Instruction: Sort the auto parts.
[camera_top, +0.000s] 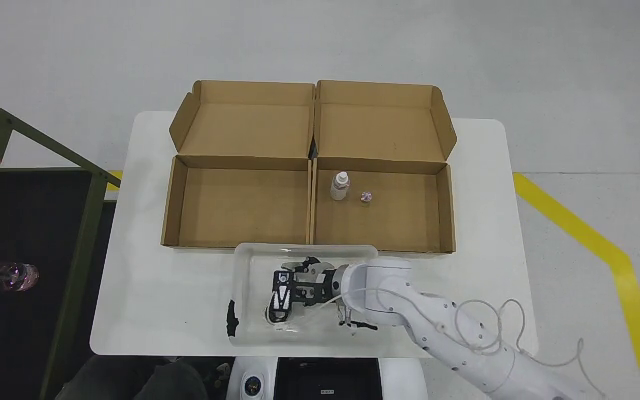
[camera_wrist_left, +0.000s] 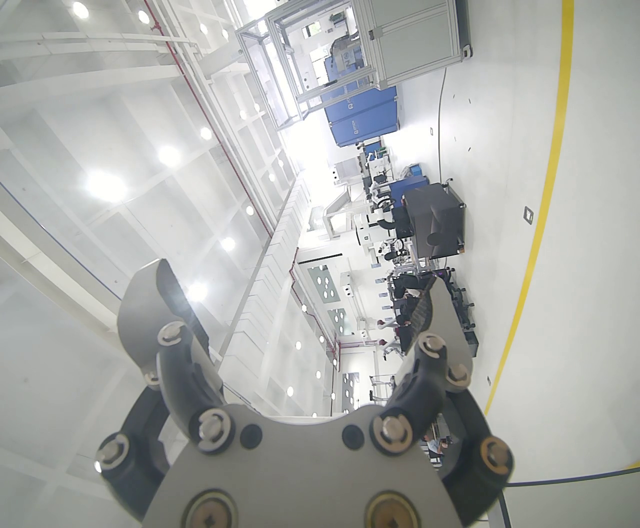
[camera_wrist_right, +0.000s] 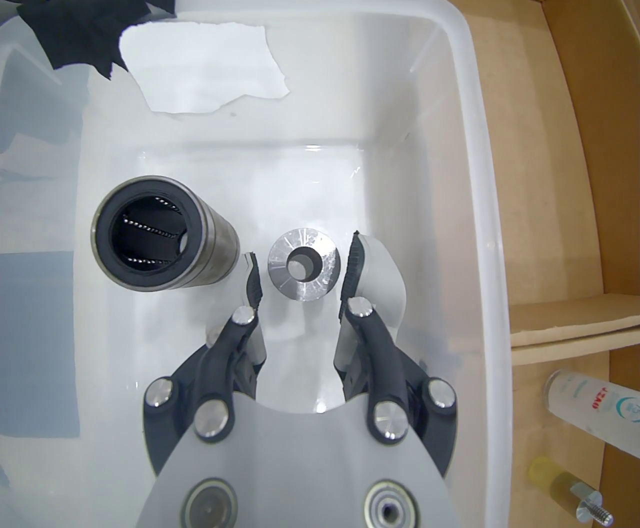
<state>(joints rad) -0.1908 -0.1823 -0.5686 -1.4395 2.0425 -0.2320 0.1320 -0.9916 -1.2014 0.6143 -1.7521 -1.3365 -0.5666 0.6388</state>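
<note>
My right gripper (camera_wrist_right: 302, 270) is down inside the clear plastic bin (camera_wrist_right: 481, 200). It is open, with one finger on each side of a small upright metal bushing (camera_wrist_right: 304, 264). Neither pad touches the bushing and a thin gap shows at each. Right beside it lies a larger black-lined linear bearing (camera_wrist_right: 160, 235). In the top view the same gripper (camera_top: 284, 296) is in the bin (camera_top: 305, 248) at the table's near edge. My left gripper (camera_wrist_left: 297, 280) points up at the hall and is open with nothing between its fingers.
Two open cardboard boxes stand behind the bin. The left box (camera_top: 240, 205) has a bare floor. The right box (camera_top: 400, 210) holds a small white bottle (camera_top: 342, 185) and a tiny part (camera_top: 366, 196). A black scrap (camera_wrist_right: 75, 30) and a torn label (camera_wrist_right: 200, 70) are at the bin's left end wall.
</note>
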